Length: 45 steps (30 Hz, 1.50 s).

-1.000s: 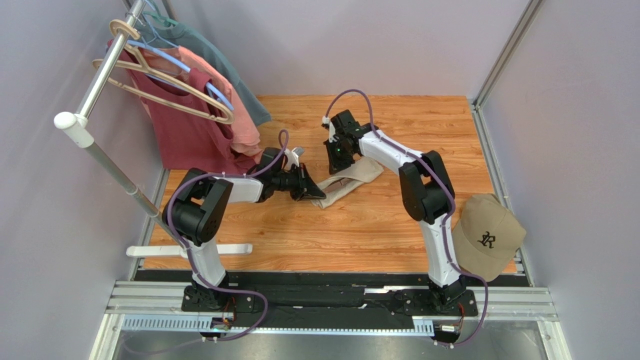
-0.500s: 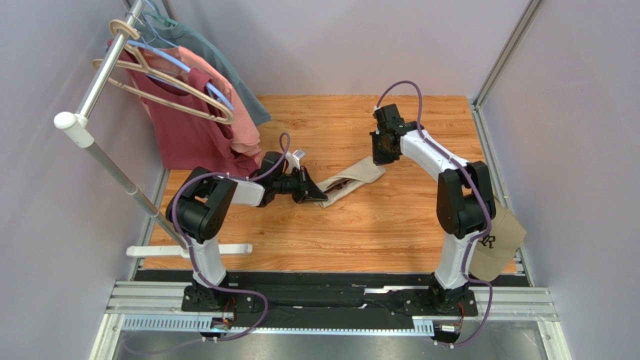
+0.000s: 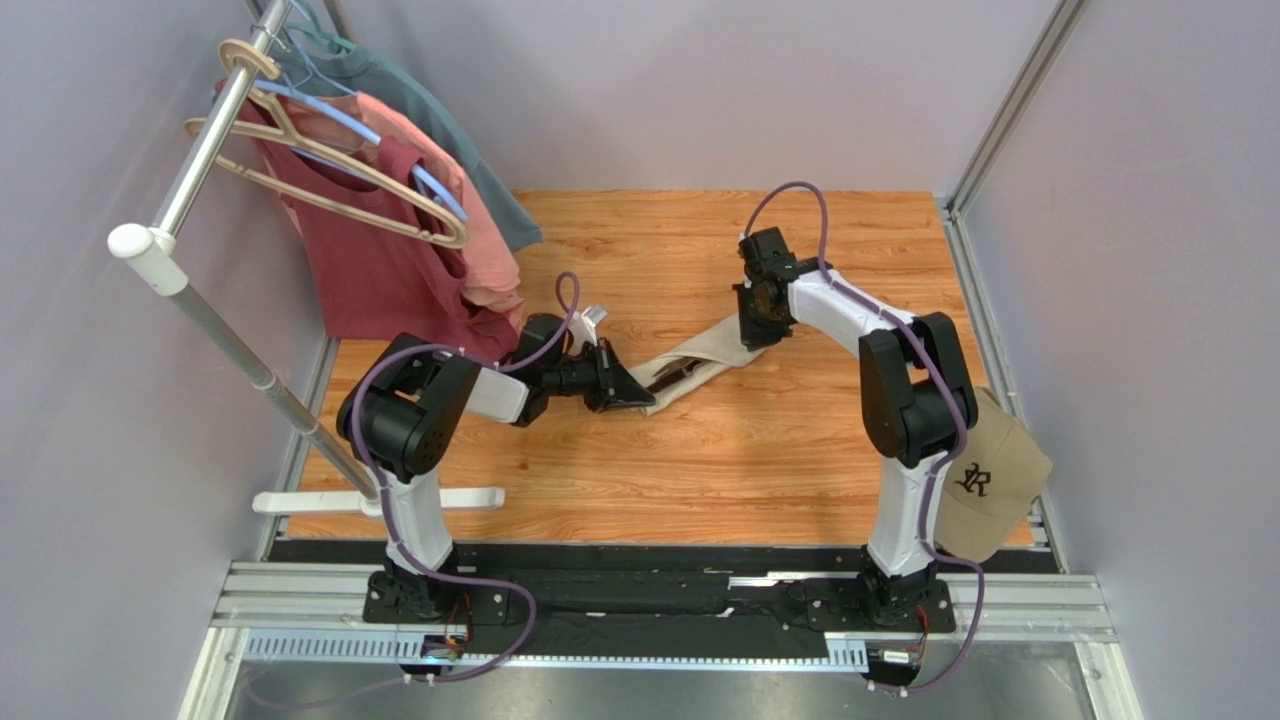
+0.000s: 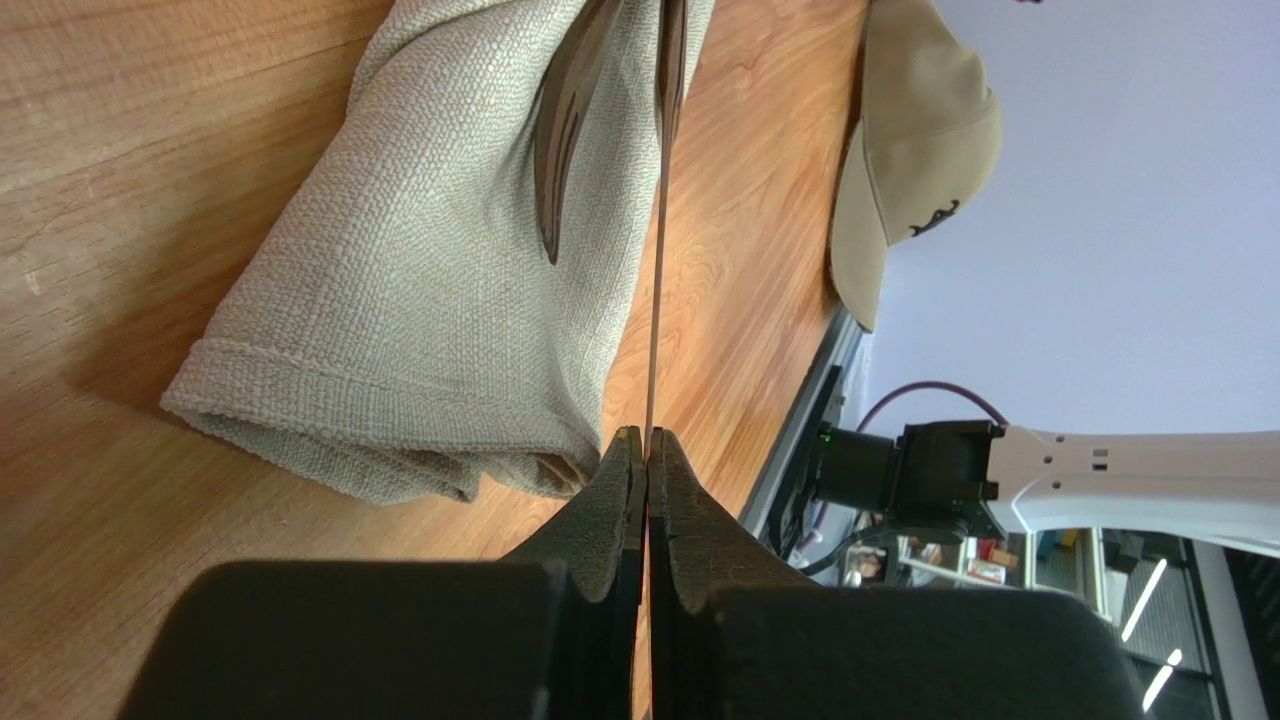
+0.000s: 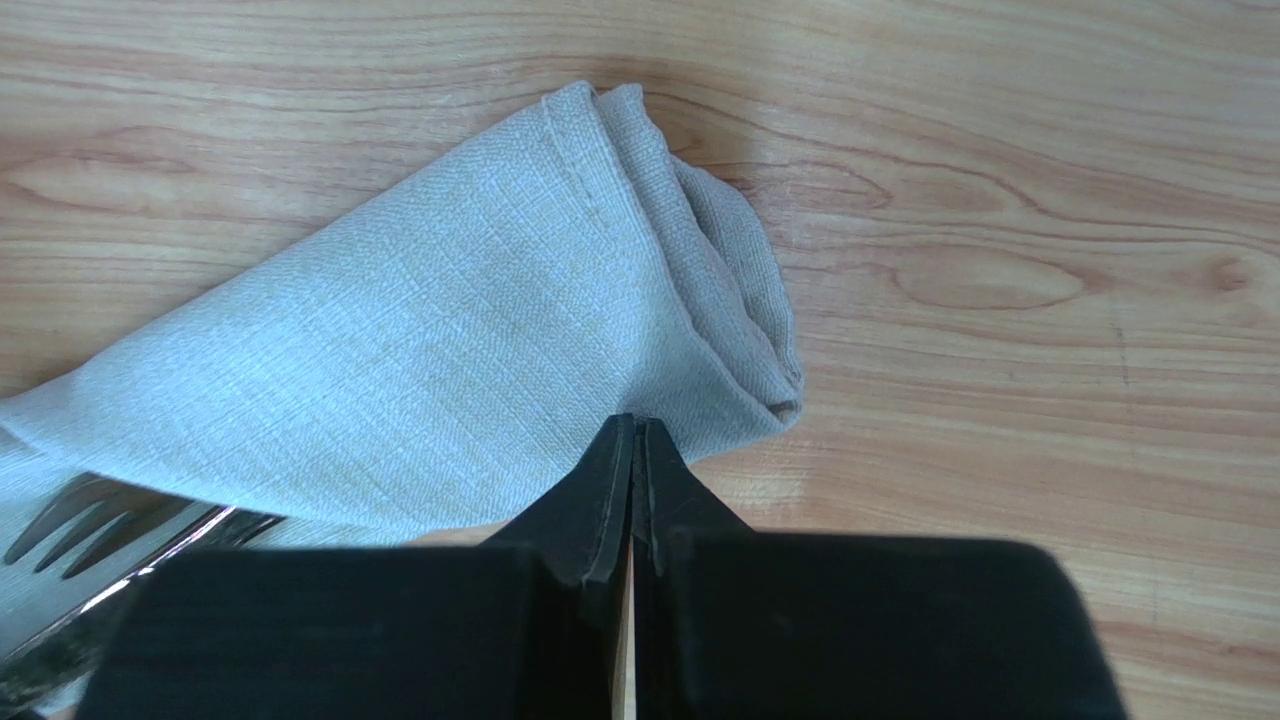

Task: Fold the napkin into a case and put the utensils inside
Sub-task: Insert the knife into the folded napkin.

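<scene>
The napkin (image 3: 718,354) lies folded as a narrow beige case slanting across the middle of the table. In the left wrist view the dark fork (image 4: 568,135) lies on the cloth (image 4: 406,285). My left gripper (image 3: 637,393) is at the case's near-left end, shut on the thin knife (image 4: 657,225), seen edge-on running along the cloth. My right gripper (image 3: 754,330) is shut at the far-right end, its tips (image 5: 634,431) touching the folded edge of the napkin (image 5: 451,330), nothing seen between them. Fork tines (image 5: 90,518) show at the lower left there.
A tan cap (image 3: 980,473) with a dark logo sits at the right table edge. Red and pink shirts (image 3: 398,248) hang from a rack (image 3: 188,165) at the back left, close to my left arm. A white bar (image 3: 376,501) lies at the near-left edge.
My right arm swung from the middle of the napkin out to its far-right end, shut. My left gripper kept hold of the knife and barely moved.
</scene>
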Motion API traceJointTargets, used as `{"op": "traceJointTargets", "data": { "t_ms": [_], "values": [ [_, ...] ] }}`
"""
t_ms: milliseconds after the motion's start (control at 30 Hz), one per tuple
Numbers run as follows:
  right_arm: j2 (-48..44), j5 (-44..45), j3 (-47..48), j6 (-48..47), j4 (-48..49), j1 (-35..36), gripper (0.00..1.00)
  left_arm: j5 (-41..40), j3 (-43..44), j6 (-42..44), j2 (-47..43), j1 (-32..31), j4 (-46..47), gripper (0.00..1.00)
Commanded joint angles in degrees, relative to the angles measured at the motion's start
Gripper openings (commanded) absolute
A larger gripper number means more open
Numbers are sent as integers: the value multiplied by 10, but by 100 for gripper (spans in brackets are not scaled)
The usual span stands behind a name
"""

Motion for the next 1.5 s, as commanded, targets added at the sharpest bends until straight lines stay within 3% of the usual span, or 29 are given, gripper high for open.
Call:
{"op": "traceJointTargets", "data": {
  "t_ms": [0, 433, 667, 867, 1000, 1100, 1333, 1467],
  "values": [
    [17, 3, -13, 16, 33, 2, 0, -11, -18, -21, 15, -5, 67, 0],
    [37, -5, -24, 15, 48, 1, 0, -19, -13, -61, 42, -9, 154, 0],
    [40, -7, -24, 9, 47, 2, 0, -12, 16, -66, 66, -14, 156, 0],
    [41, 10, -23, -8, 46, -8, 0, 2, 59, 5, 47, -12, 43, 0],
    [47, 12, -17, -22, 43, -14, 0, 31, 116, 86, 43, -5, -101, 0],
    [43, 15, -14, -26, 36, -21, 0, 40, 135, 130, 37, -2, -157, 0],
    [-3, 3, 31, -20, 24, -6, 3, 49, 133, 101, 35, -2, -148, 0],
    [10, 0, 132, -11, -15, 21, 8, 50, 122, 67, 32, -3, -119, 0]
  ]
}}
